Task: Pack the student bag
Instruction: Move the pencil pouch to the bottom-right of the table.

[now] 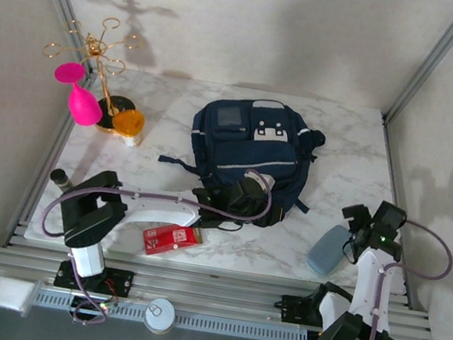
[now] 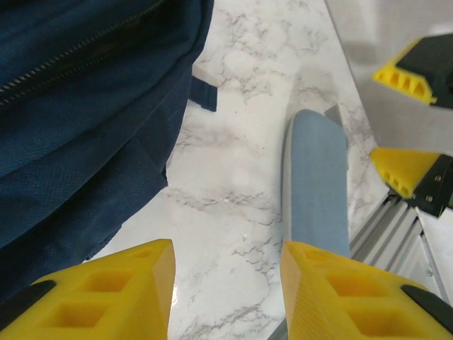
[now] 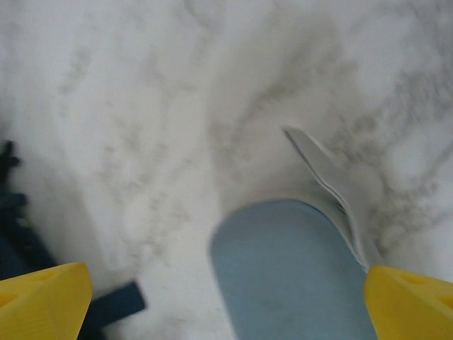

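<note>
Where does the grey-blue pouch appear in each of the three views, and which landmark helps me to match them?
Top external: the grey-blue pouch lies at the lower right, right of the bag.
Left wrist: right of centre, lying lengthwise up the picture.
Right wrist: bottom centre, running off the lower edge.
Shared landmark: the student bag, navy, to the left of the pouch in both wrist views.

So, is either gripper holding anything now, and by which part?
Nothing is held. The left gripper is open over the table beside the backpack. The right gripper is open, the blue-grey pouch lying on the table below its fingers.
</note>
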`<act>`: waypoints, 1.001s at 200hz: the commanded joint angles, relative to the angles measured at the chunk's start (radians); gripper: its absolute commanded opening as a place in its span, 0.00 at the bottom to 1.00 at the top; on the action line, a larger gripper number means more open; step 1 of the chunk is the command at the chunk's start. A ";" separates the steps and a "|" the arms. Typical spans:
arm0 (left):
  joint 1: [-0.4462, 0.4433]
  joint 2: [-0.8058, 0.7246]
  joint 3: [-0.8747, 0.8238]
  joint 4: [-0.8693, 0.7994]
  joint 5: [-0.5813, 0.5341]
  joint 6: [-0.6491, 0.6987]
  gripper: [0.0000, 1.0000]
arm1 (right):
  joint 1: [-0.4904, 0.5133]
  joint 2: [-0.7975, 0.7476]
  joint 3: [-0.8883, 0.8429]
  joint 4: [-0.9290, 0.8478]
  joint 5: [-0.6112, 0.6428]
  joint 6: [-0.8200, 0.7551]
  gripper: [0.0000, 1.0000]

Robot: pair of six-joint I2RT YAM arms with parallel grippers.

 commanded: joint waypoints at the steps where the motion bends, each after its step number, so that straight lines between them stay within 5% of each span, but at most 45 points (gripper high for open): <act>1: -0.006 0.034 0.025 0.046 0.014 -0.021 0.42 | -0.004 -0.006 -0.043 -0.003 0.040 0.039 0.99; 29: -0.008 0.049 0.007 0.070 0.028 -0.029 0.44 | 0.026 -0.040 -0.100 -0.001 -0.046 0.087 0.99; 100: -0.039 0.103 0.023 0.091 0.126 -0.051 0.49 | 0.321 -0.057 -0.151 0.164 -0.131 0.427 0.99; 140: -0.059 0.212 0.139 0.011 0.110 -0.016 0.47 | 0.340 0.028 -0.063 0.067 -0.104 0.239 0.99; 200: -0.057 0.330 0.203 0.016 0.095 -0.019 0.29 | 0.299 -0.021 -0.167 0.023 -0.267 0.077 0.96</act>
